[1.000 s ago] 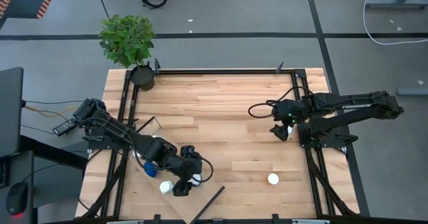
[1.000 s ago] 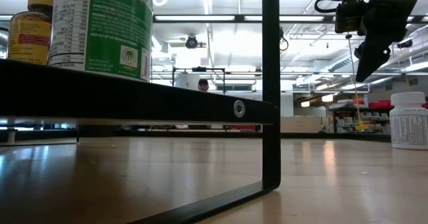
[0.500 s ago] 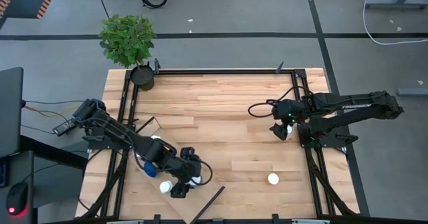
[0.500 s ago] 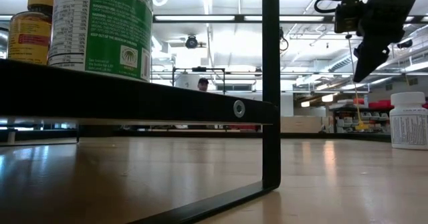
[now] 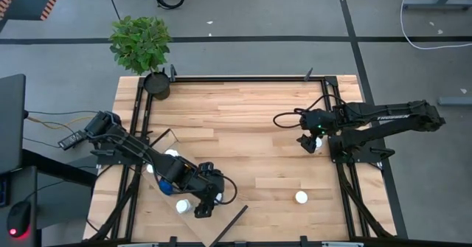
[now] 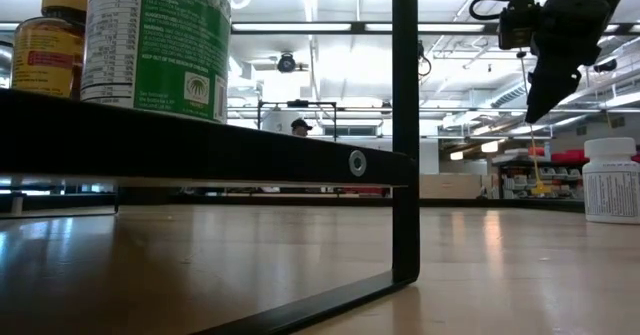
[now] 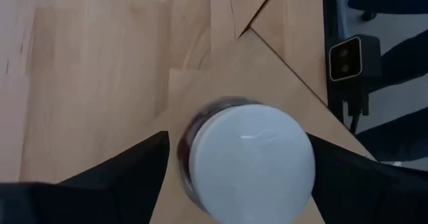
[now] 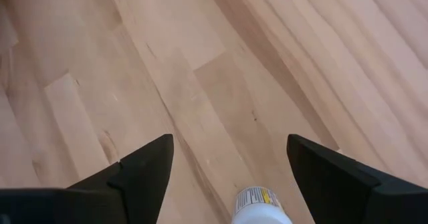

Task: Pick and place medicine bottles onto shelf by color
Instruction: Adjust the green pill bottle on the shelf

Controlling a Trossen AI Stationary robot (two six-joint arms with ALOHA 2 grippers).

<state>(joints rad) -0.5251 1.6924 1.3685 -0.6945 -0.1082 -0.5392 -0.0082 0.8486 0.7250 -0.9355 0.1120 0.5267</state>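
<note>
My left gripper is over the near left part of the table, at the pale shelf board. Its fingers point down on either side of a white-capped dark medicine bottle. In the low view a green-labelled bottle and an amber yellow-capped bottle stand on the shelf's black edge. More bottles, white-capped and blue-capped, stand beside the left arm. My right gripper hangs open above the table's right side. A white bottle stands upright below it. My left gripper comes from above, pointing down. One finger is on each side of the bottle's dark body, just under the white cap. The bottle is upright over the shelf board. The cap hides where the far finger meets it.
A potted plant stands at the table's far left corner. The shelf's black upright post rises in the low view. A lone white bottle stands on the near right of the table, with bare wood across the middle.
In the low view the green-labelled bottle on the shelf has shifted slightly sideways in the last half second. In the high view the left arm has moved a little over the bottles.
</note>
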